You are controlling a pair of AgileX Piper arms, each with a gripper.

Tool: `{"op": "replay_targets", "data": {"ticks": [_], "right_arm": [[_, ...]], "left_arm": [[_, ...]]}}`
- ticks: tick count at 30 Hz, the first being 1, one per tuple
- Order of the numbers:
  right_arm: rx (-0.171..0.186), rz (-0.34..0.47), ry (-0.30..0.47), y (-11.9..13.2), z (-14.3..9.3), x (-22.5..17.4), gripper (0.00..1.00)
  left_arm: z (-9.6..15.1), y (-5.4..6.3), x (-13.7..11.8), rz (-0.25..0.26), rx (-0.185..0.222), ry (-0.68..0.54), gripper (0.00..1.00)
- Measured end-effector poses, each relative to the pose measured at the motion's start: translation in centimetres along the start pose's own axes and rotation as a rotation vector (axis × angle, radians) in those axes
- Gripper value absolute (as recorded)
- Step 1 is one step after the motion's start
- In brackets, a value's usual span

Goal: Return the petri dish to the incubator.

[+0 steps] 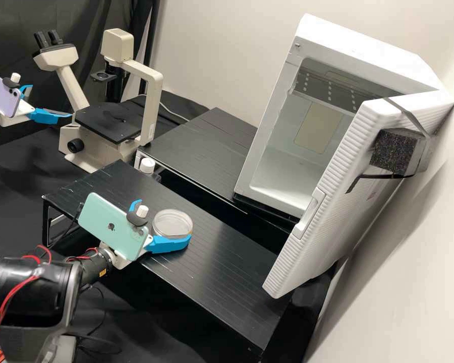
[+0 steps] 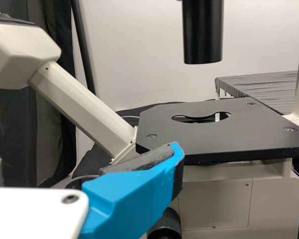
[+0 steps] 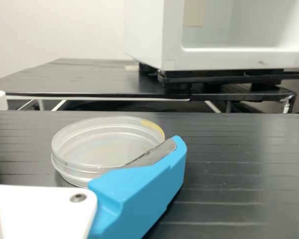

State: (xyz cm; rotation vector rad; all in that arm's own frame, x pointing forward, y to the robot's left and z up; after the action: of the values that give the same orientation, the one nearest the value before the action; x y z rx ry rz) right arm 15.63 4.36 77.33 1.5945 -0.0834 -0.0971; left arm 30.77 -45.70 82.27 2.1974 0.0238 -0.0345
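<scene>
Grasp step in hand, likely: right claw point(image 1: 165, 220) open around petri dish point(image 1: 172, 225) on black surface point(image 1: 227, 272), nothing gripped. You need to close squarely, then lift toward incubator point(image 1: 373, 55). Left claw point(image 1: 51, 101) open, empty.

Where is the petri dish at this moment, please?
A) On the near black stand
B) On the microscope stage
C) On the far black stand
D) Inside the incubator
A: the dish rests flat on the near stand, outside the open incubator and away from the microscope.
</scene>
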Motion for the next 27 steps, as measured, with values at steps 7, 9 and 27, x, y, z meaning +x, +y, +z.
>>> {"op": "replay_targets", "data": {"ticks": [7, 9, 27], "right_arm": [[-0.04, 0.046, -0.026, -0.7, 0.3, 0.3, 1.0], [-0.048, 0.054, -0.026, -0.7, 0.3, 0.4, 1.0], [-0.026, 0.08, -0.021, -0.6, 0.7, 1.0, 0.0]], "left_arm": [[0.0, 0.0, 0.0, 0.0, 0.0, 0.0, 1.0], [0.0, 0.0, 0.0, 0.0, 0.0, 0.0, 1.0], [0.0, 0.0, 0.0, 0.0, 0.0, 0.0, 1.0]]}}
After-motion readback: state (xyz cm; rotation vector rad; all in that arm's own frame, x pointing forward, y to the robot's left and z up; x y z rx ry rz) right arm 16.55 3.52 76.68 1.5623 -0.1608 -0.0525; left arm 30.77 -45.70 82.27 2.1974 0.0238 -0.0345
